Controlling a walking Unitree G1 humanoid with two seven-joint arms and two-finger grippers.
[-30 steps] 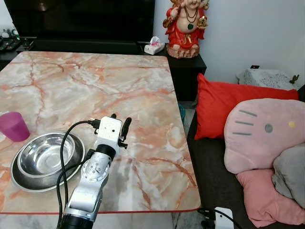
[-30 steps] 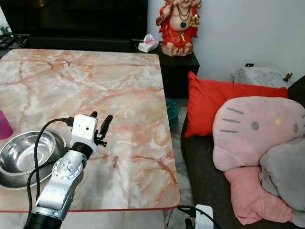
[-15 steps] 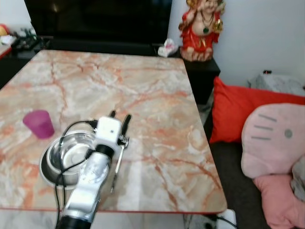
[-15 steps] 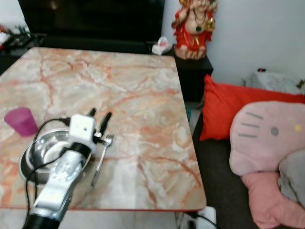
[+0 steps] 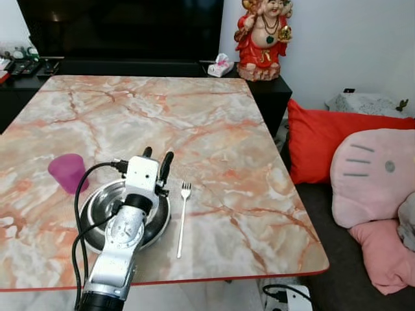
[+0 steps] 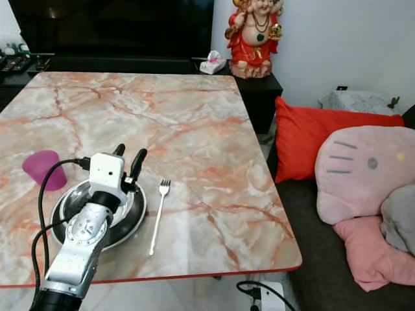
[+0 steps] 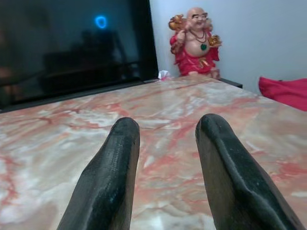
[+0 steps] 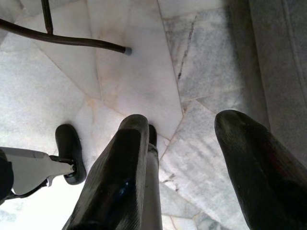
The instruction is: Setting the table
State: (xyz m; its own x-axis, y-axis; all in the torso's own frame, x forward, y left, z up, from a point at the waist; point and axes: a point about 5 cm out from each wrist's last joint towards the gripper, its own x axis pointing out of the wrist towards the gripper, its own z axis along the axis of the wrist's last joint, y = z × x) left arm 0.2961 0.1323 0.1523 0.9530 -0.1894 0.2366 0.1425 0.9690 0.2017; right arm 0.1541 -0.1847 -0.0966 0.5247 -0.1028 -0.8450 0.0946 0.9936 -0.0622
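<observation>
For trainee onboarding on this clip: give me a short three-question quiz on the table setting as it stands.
1. True or false: the fork lies inside the steel bowl.
2. Which sits on the bowl's left side? A) pink cup B) statue C) red cushion
3. Fill in: the left end effector hovers over the bowl with its fingers ____.

Key: 1 false, it lies on the table beside it; 2 A; 3 open.
</observation>
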